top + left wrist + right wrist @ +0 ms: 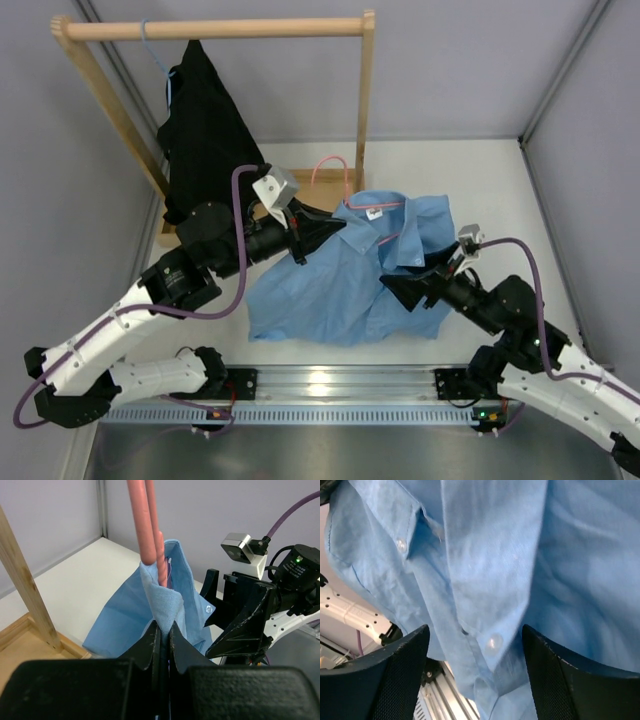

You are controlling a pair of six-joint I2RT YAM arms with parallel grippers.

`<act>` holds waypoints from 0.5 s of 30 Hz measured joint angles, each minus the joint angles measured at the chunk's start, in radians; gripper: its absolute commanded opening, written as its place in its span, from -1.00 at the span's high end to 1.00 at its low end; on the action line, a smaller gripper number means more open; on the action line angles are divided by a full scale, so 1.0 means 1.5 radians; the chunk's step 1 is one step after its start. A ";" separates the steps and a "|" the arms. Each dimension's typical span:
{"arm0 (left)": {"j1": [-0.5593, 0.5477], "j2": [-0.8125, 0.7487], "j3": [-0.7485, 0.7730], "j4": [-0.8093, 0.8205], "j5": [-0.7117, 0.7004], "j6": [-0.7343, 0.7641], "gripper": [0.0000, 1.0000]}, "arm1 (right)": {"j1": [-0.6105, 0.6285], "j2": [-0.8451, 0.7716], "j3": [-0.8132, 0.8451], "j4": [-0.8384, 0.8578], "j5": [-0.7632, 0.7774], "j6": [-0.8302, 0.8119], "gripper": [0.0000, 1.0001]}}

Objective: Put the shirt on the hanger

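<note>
The light blue shirt (340, 280) hangs above the table between both arms. The pink hanger (332, 166) lies at its collar, hook pointing toward the rack. My left gripper (335, 226) is shut on a fold of the shirt (165, 602) near the collar. The pink hanger's neck runs down into the shirt, and the free tip of its hook is in plain view. My right gripper (398, 287) is open over the shirt's front. Its fingers (400, 672) stand wide on either side of the button placket (492, 642), holding nothing.
A wooden rack (215, 28) stands at the back left, with a black garment (200, 135) on a thin blue hanger (152, 48). Its post (25, 580) is close to my left wrist. A metal rail (340, 381) runs along the near edge.
</note>
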 measured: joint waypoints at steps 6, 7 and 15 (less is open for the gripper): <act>0.001 0.001 0.000 0.002 -0.009 0.014 1.00 | 0.001 -0.128 0.015 -0.156 0.007 -0.019 -0.53; 0.002 0.001 0.000 0.002 -0.010 0.016 1.00 | 0.001 -0.148 0.030 -0.190 0.008 -0.026 -0.56; 0.006 0.024 0.000 0.003 0.031 0.028 1.00 | 0.001 -0.114 0.278 -0.366 0.019 -0.089 -0.50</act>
